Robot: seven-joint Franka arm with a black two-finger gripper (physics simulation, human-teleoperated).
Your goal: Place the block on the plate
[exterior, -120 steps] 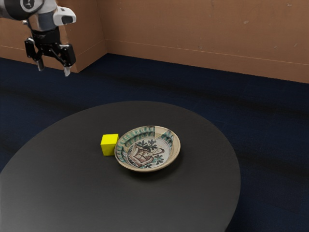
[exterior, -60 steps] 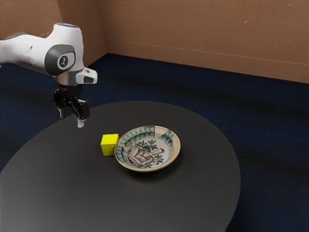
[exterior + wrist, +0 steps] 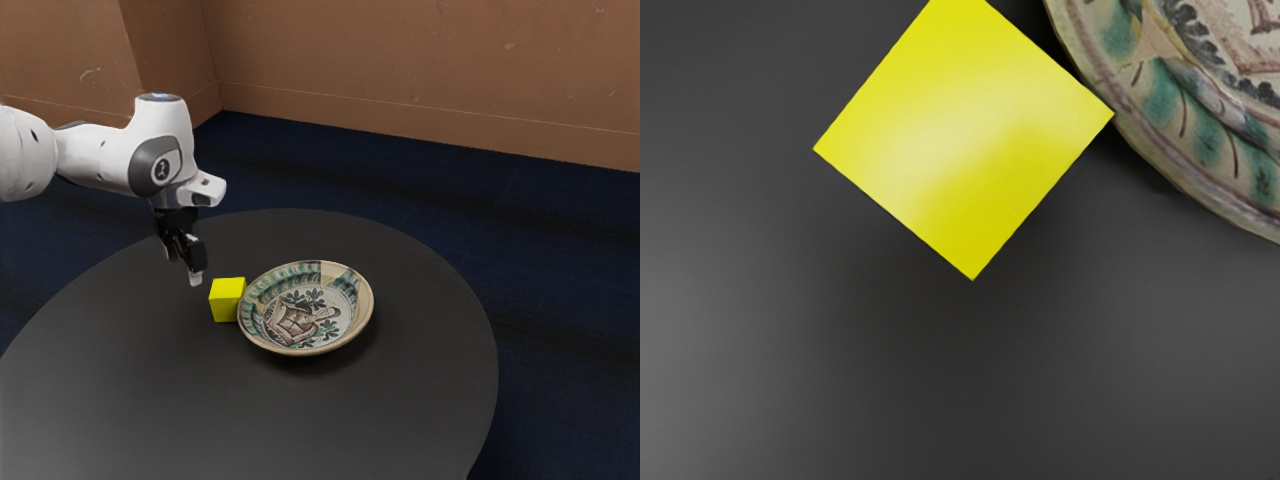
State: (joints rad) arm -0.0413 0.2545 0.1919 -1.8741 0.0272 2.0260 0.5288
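Exterior view: I see the block [image 3: 226, 301] just beside the plate [image 3: 306, 315]; whether they touch, I can't tell. My gripper [image 3: 183, 266] hangs farther from the plate than the block, fingers apart. Tabletop [image 3: 240, 410] stretches around the plate. Wrist view crops the plate and one block corner; exterior shows both whole.

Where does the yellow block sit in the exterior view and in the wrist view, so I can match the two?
Exterior view: the yellow block is beside the patterned plate, toward the exterior view's left.
Wrist view: the yellow block appears large, one corner meeting the plate's edge in the picture.
Shared landmark: the plate's rim with its green markings.
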